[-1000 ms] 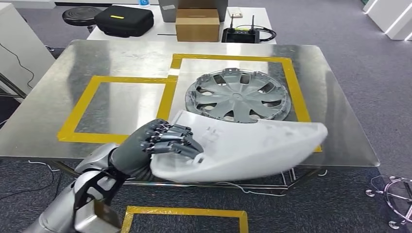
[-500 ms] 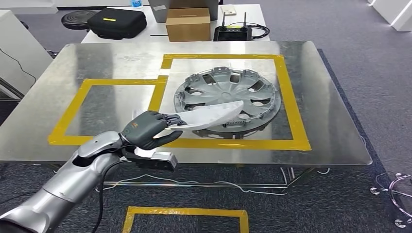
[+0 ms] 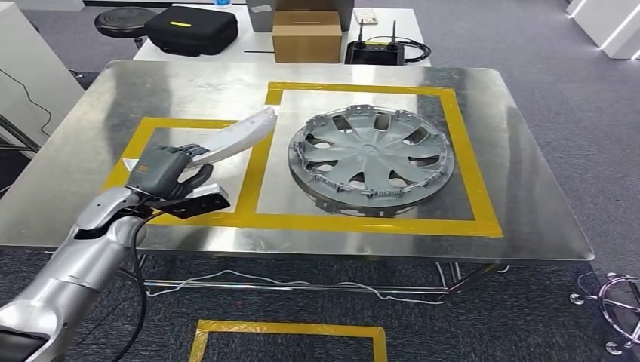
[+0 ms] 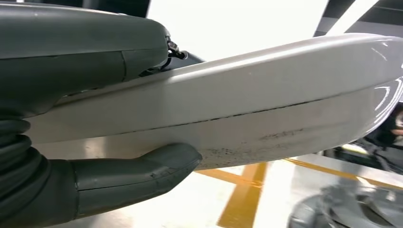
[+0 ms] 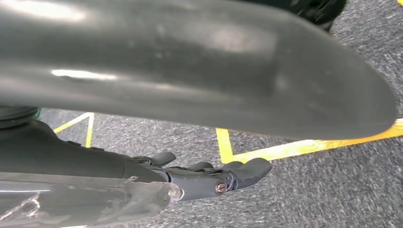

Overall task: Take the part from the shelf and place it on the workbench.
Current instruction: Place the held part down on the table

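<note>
My left hand (image 3: 161, 172) grips a long white curved part (image 3: 235, 136) by one end, low over the left yellow-taped square (image 3: 128, 162) of the steel workbench (image 3: 151, 90). The part slants up toward the tape between the two squares. In the left wrist view the thumb (image 4: 138, 173) presses under the white part (image 4: 247, 104) and the darker fingers wrap its other side. A grey wheel cover (image 3: 370, 154) lies in the right taped rectangle, apart from the part. My right hand (image 5: 204, 178) hangs over grey carpet with its fingers loosely extended, holding nothing.
Behind the workbench a white table carries a cardboard box (image 3: 306, 38), a black case (image 3: 187, 30) and a remote controller (image 3: 381, 51). A black stool (image 3: 121, 21) stands at the back left. Yellow floor tape (image 3: 287, 330) and a chair base (image 3: 615, 305) lie near me.
My left hand has carried the white part leftward and further over the bench, from in front of the wheel cover to above the left taped square. The view has shifted slightly.
</note>
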